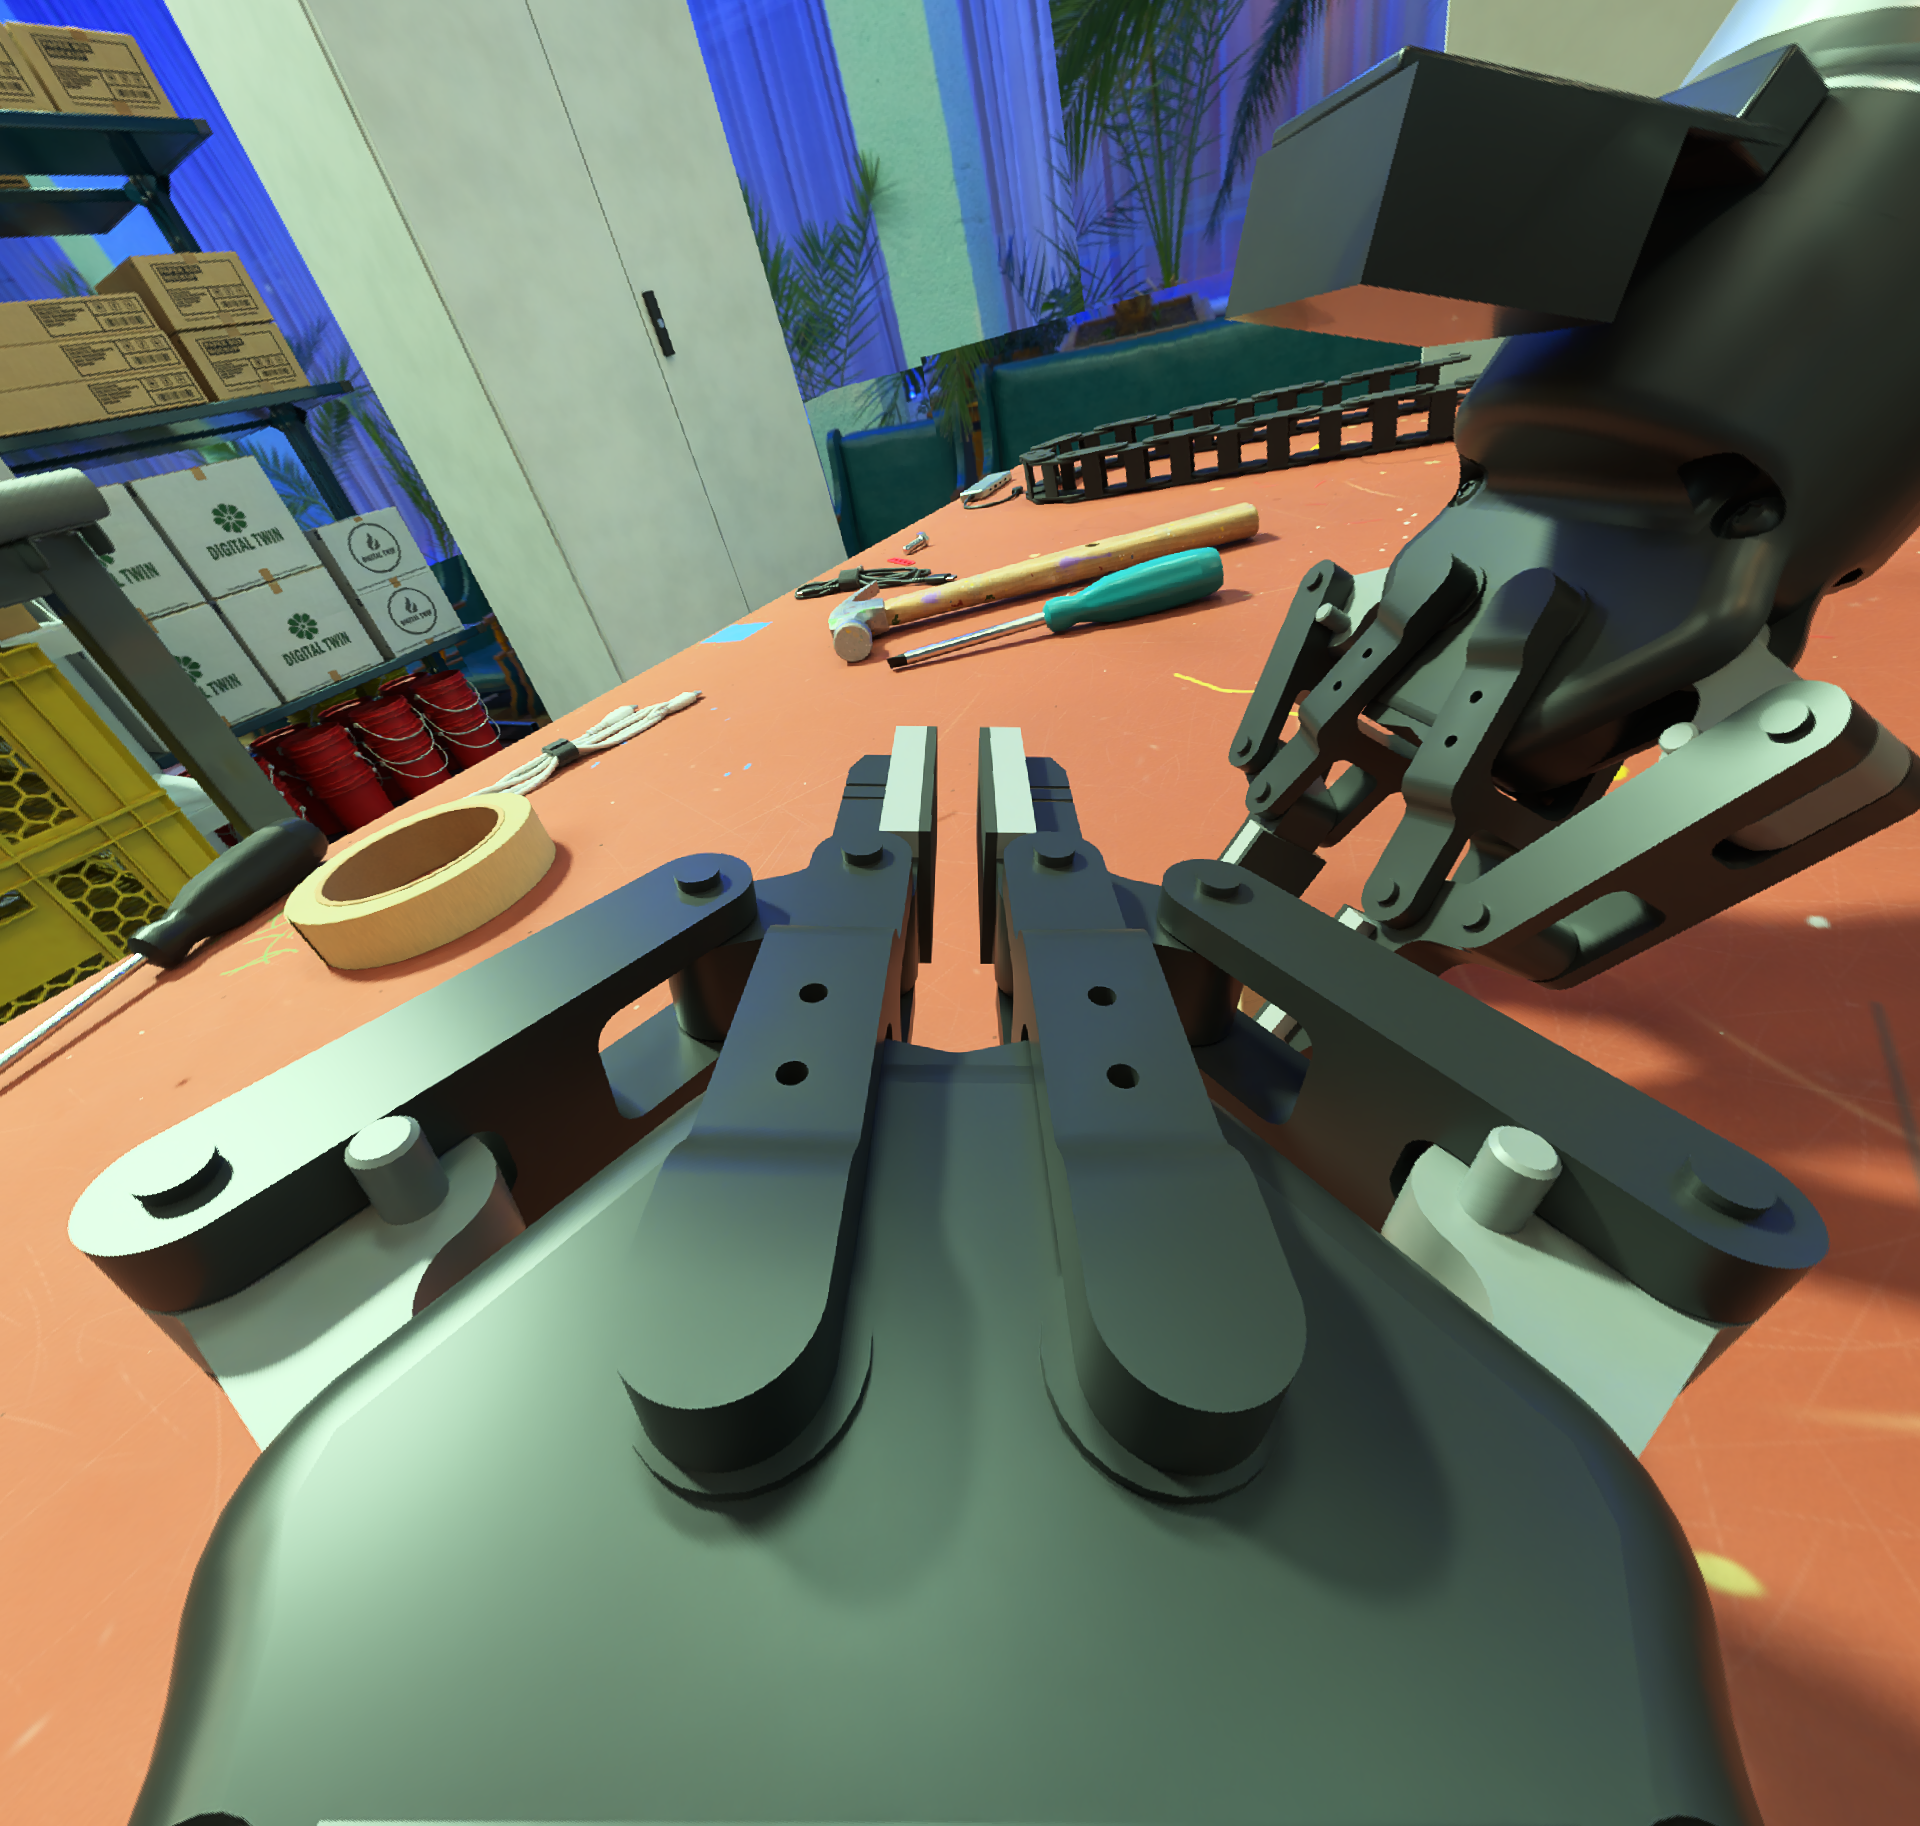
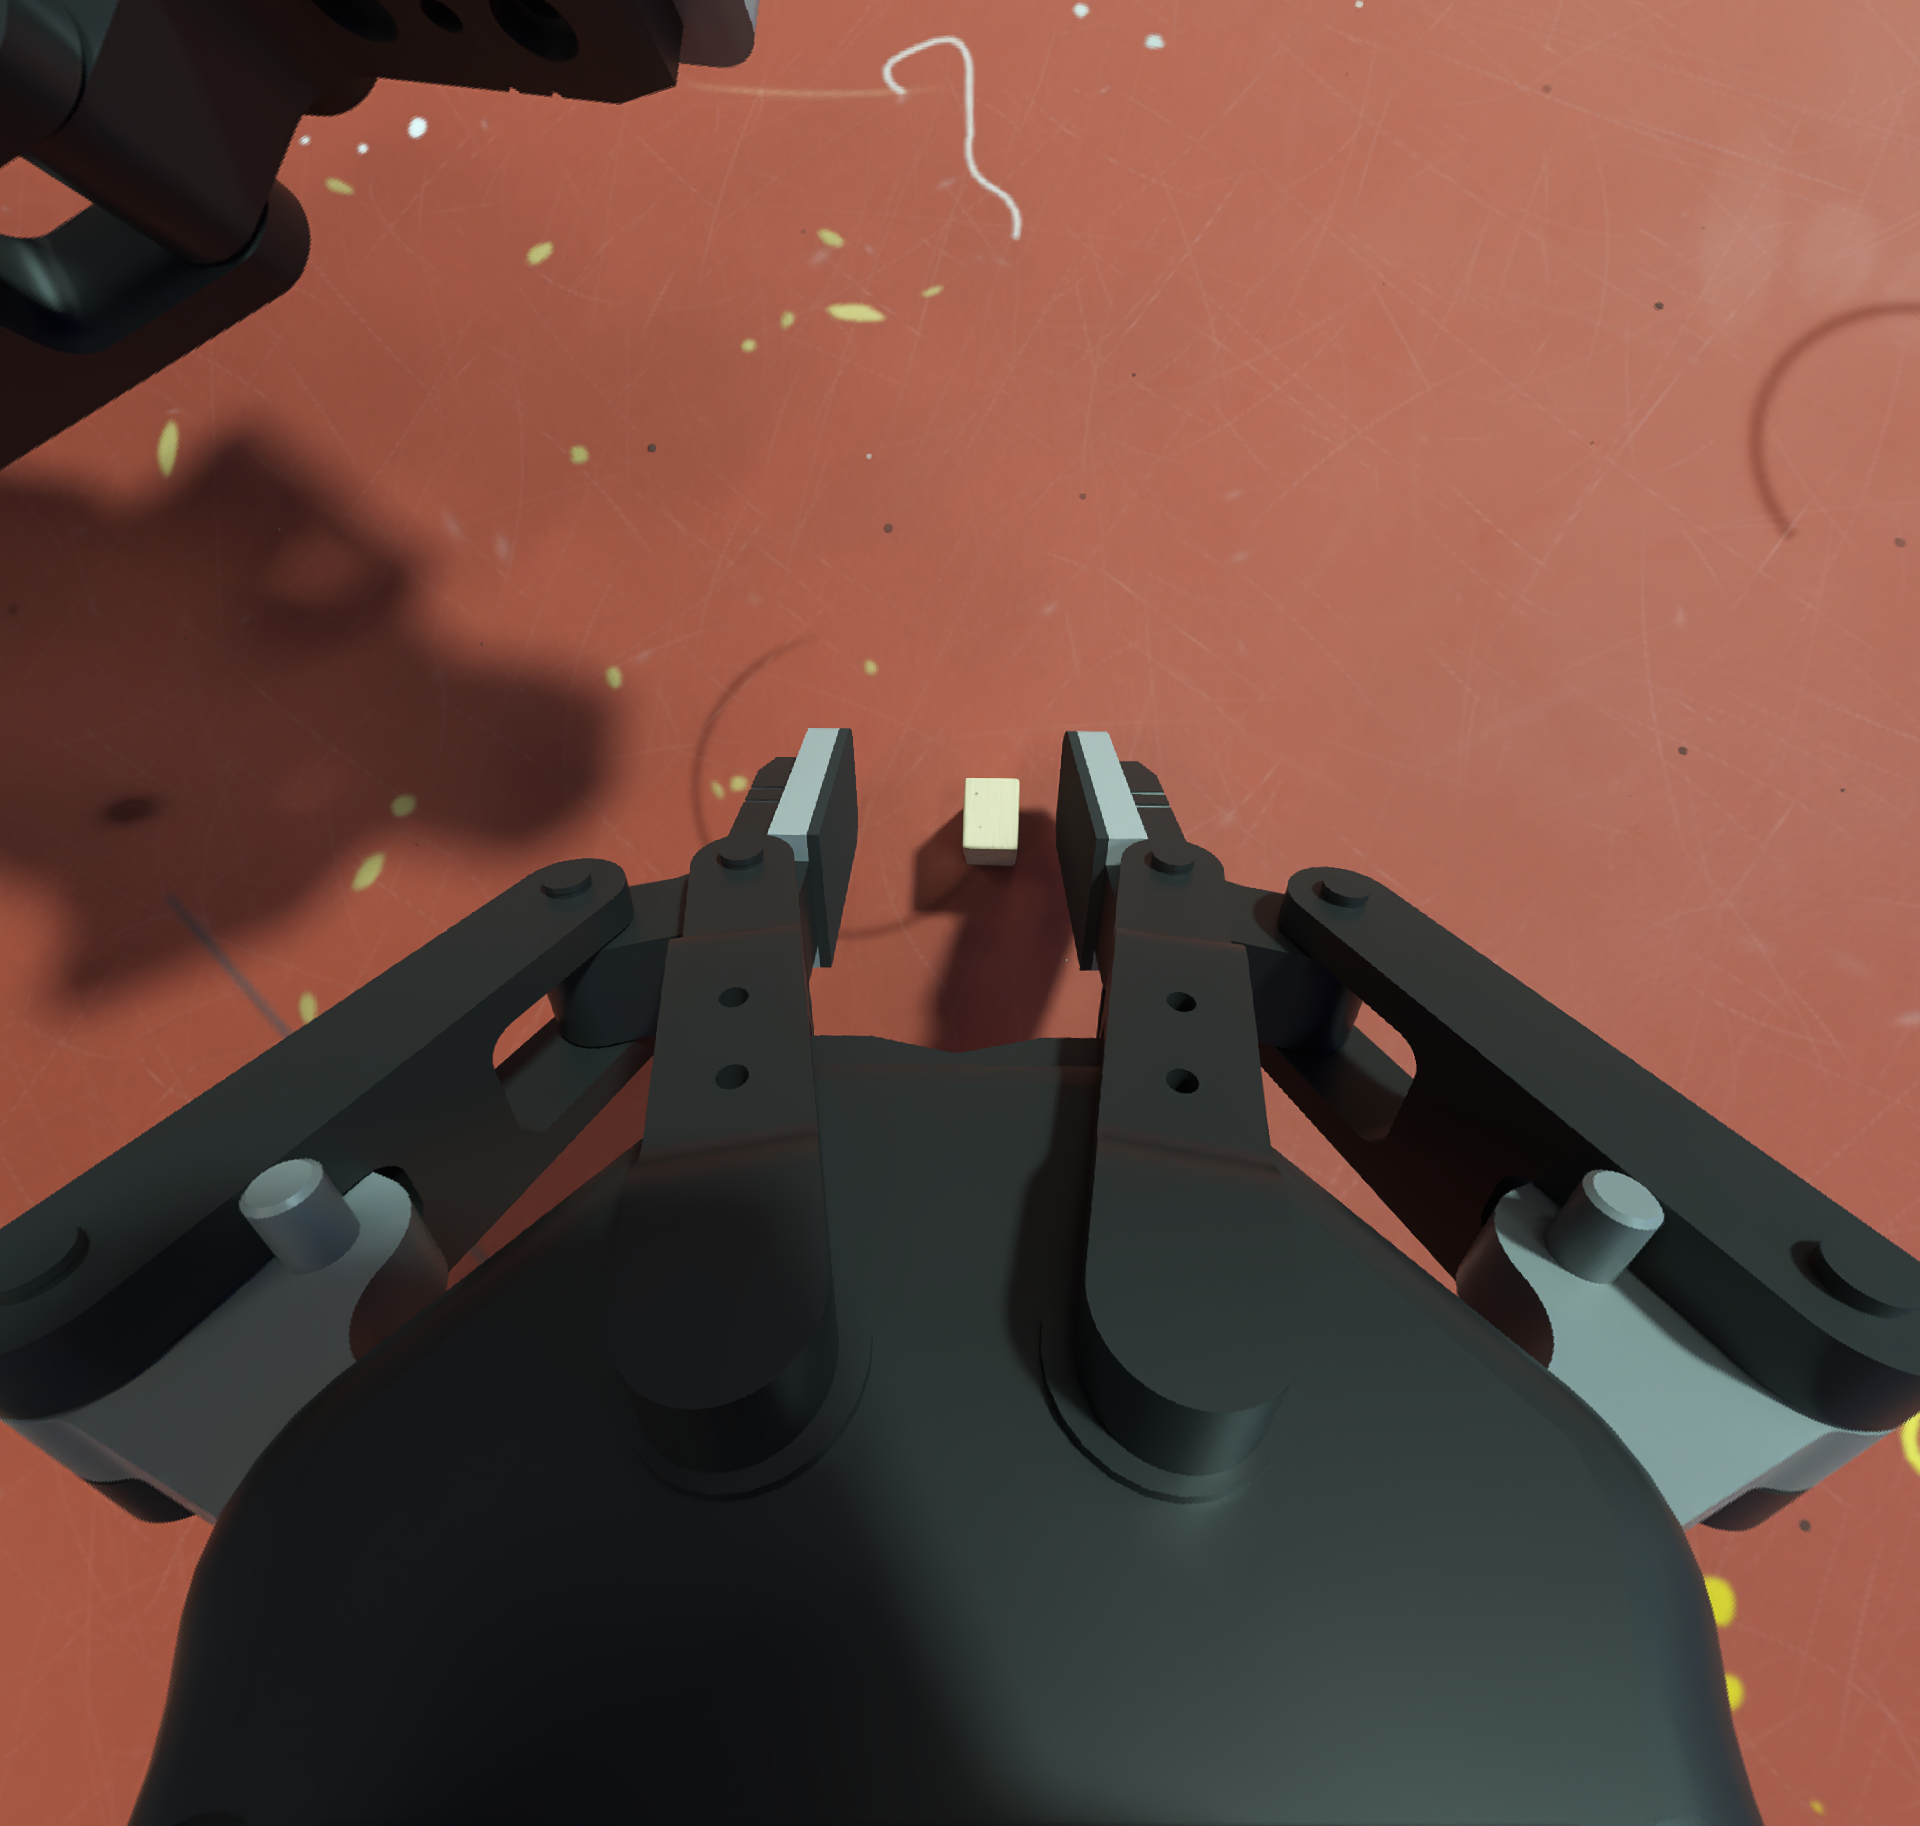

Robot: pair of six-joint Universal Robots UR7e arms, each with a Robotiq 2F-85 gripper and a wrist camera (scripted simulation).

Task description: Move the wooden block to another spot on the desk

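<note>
From the left wrist view, the left hand (image 1: 958, 777) hangs low over the scuffed terracotta-red desk (image 1: 727, 800), its two grey-padded fingers drawn nearly together with only a thin slit between them and nothing held. A flat roll of beige masking tape (image 1: 421, 881) lies to its left near the desk's edge; a wooden-handled claw hammer (image 1: 1039, 576) and a teal-handled screwdriver (image 1: 1081, 604) lie farther toward the far edge. The right hand (image 1: 1278, 872) points steeply down at the desk just beside it. The block is not visible here.

From the right wrist view, the right hand (image 2: 958, 820) looks straight down, fingers partly open, gripping nothing. The small pale wooden block (image 2: 991, 818) rests on the desk below, in the gap between the fingertips and nearer the right-hand one. It looks light, rigid and not fragile; its flat opposite side faces appear the natural place to pinch, though so small a piece could twist or slip out if caught off-centre.
</note>
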